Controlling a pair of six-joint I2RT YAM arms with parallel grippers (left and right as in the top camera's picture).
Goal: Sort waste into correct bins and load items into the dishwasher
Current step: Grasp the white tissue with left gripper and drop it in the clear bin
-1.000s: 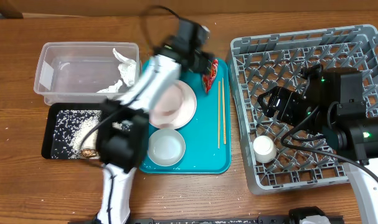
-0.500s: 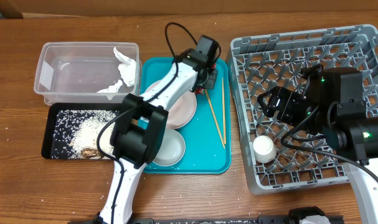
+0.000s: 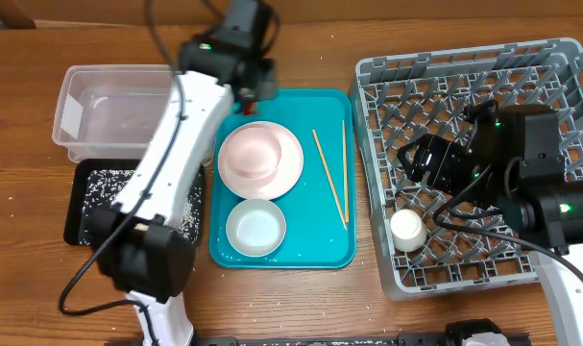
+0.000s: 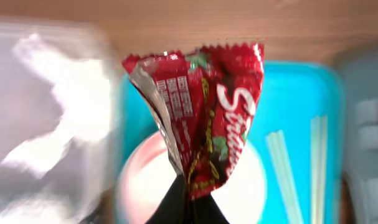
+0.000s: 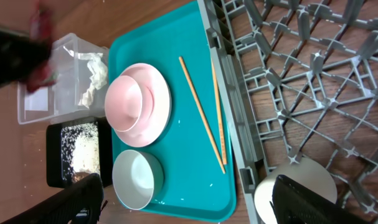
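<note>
My left gripper [image 4: 190, 198] is shut on the lower end of the red shiny snack wrapper [image 4: 201, 112], which hangs in the air. From overhead the gripper [image 3: 257, 88] is over the gap between the clear tub [image 3: 109, 111] and the teal tray's back left corner. The crumpled napkin [image 5: 92, 73] lies in the tub. Rice scraps [image 5: 83, 146] lie in the black tray [image 3: 85, 197]. A small pink dish [image 3: 251, 152] sits on the pink plate [image 3: 286, 168], with the white bowl [image 3: 255, 227] in front. My right gripper [image 5: 195, 205] stands open over the grey rack [image 3: 550, 58], behind the white cup [image 3: 407, 229].
The teal serving tray [image 3: 320, 240] lies between the bins and the rack. Two chopsticks [image 3: 330, 179] lie on its right half, one slanted. My left arm [image 3: 166, 163] crosses over the tub's right end and the black tray. Loose rice grains dot the wooden table in front.
My left gripper shut on the wrapper, lifted it off the teal tray and swung left toward the tub. One chopstick was knocked to a slant. The right arm has not moved.
</note>
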